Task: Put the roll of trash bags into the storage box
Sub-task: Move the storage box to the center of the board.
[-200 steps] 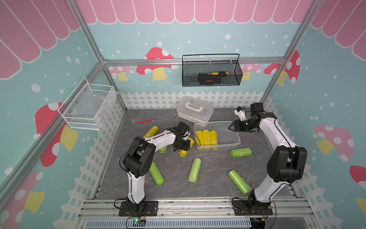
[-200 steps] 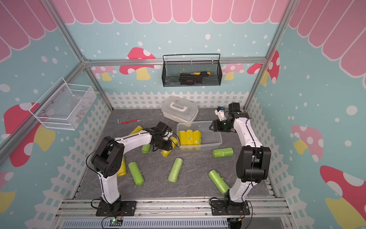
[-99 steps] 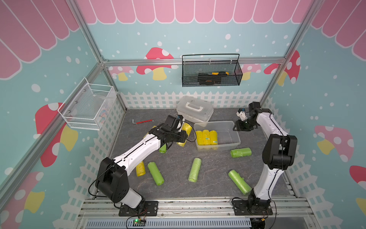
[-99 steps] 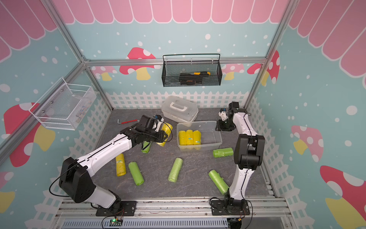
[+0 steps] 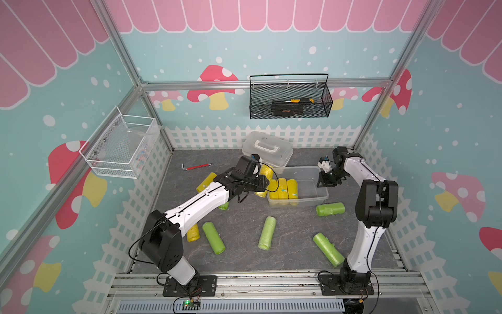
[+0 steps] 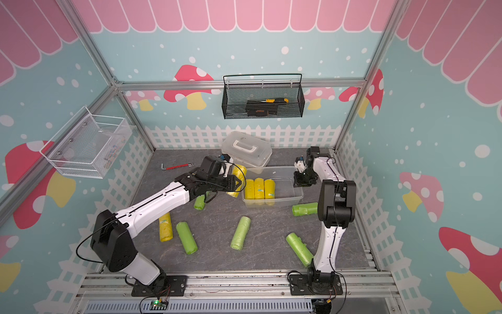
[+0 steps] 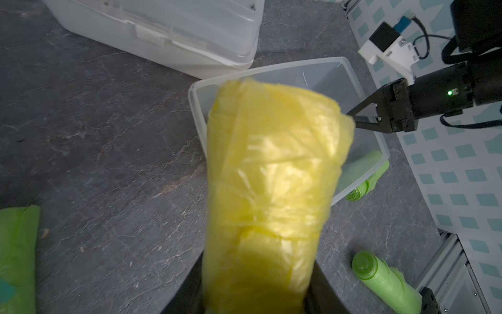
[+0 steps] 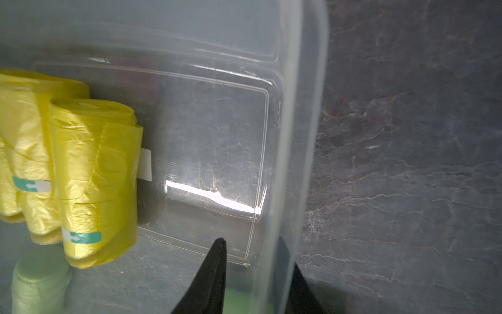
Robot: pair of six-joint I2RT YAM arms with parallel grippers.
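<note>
The grey tabletop [image 5: 244,217] is carrying the box [image 5: 309,187], which is sitting open with three yellow rolls [image 5: 282,189] lying side by side in the end nearer your left arm. The white case [image 5: 267,148] is standing just behind the box, at the back corner of that same end. Green rolls [image 5: 267,232] are lying loose on the tabletop in front of the box, one of them just beside its front wall near your right arm. You are holding the roll [image 7: 271,176], a yellow one, with your left hand [image 5: 261,183] clenched around its middle. It is hanging just beside the box's end where the three are lying, outside the rim and not yet in. Your right hand [image 8: 250,242] is closing on the box's opposite end wall, one finger [image 8: 216,271] reaching inside and the other sitting outside, the two not yet squeezing the clear wall between them.
</note>
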